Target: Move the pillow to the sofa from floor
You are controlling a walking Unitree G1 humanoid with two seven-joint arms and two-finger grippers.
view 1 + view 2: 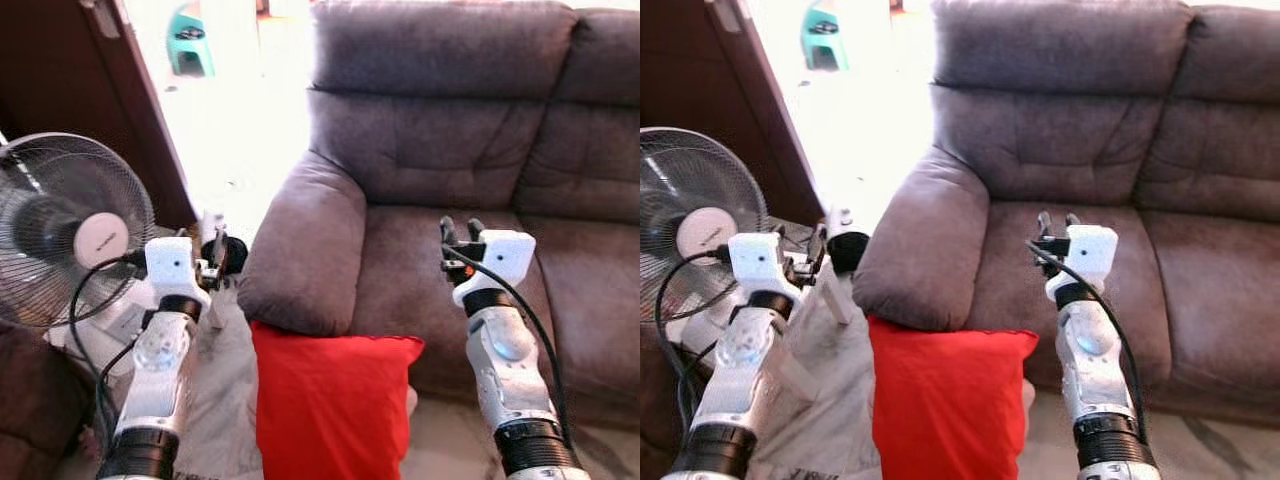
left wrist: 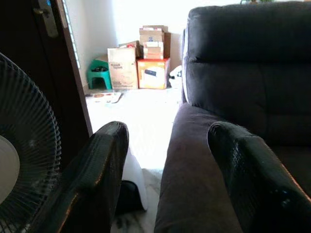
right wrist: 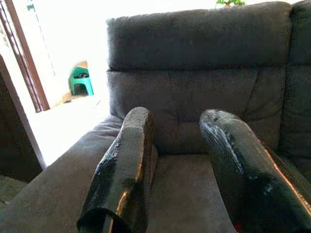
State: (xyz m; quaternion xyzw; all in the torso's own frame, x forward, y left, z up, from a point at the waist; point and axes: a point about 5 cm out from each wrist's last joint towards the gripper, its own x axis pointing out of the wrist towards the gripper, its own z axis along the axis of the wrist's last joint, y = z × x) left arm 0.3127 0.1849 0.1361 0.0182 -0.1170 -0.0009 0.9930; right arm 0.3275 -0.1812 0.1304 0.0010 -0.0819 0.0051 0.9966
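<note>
Square red fabric pillow (image 1: 330,405) is leaning on the floor against grey suede sofa (image 1: 470,180) front, below its armrest; round wire-caged fan (image 1: 65,225) is standing left.

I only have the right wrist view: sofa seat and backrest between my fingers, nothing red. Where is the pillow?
Observer: The red pillow stands on the floor, leaning against the sofa front, just below the armrest.
Operator: Is the right gripper anywhere near it?
Observer: No. The right gripper is raised over the seat cushion, above and to the right of the pillow, fingers open and empty.
Operator: And the left one?
Observer: The left gripper is open too, held up beside the armrest, above the pillow's left side.
Operator: Anything crowding that side?
Observer: A standing fan sits on the robot's left, close to the left arm.
</note>
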